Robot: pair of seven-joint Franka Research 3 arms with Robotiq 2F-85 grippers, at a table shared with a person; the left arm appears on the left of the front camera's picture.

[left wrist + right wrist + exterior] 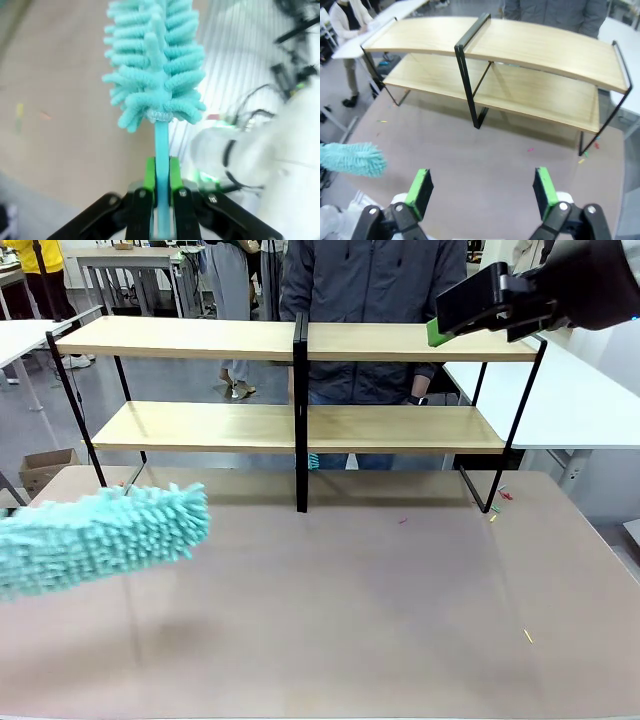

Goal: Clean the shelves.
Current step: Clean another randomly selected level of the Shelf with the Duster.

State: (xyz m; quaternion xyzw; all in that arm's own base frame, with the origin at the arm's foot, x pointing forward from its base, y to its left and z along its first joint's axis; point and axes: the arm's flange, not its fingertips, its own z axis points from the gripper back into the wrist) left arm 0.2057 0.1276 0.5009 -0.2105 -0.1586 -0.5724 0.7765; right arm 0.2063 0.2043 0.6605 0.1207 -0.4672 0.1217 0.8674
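Teal duster (100,536), soft and light, is pinched at its stiff handle by the left claw (161,192); right claw (483,192) gapes above the shelves (290,340).

White tables (570,400) flank a grey floor (180,380); cardboard box (45,468) lower left.

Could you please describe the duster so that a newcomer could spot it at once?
Start at the shelves on the table, then look near the table's left edge. The duster, clamped in the left hand, is the fluffy turquoise thing.
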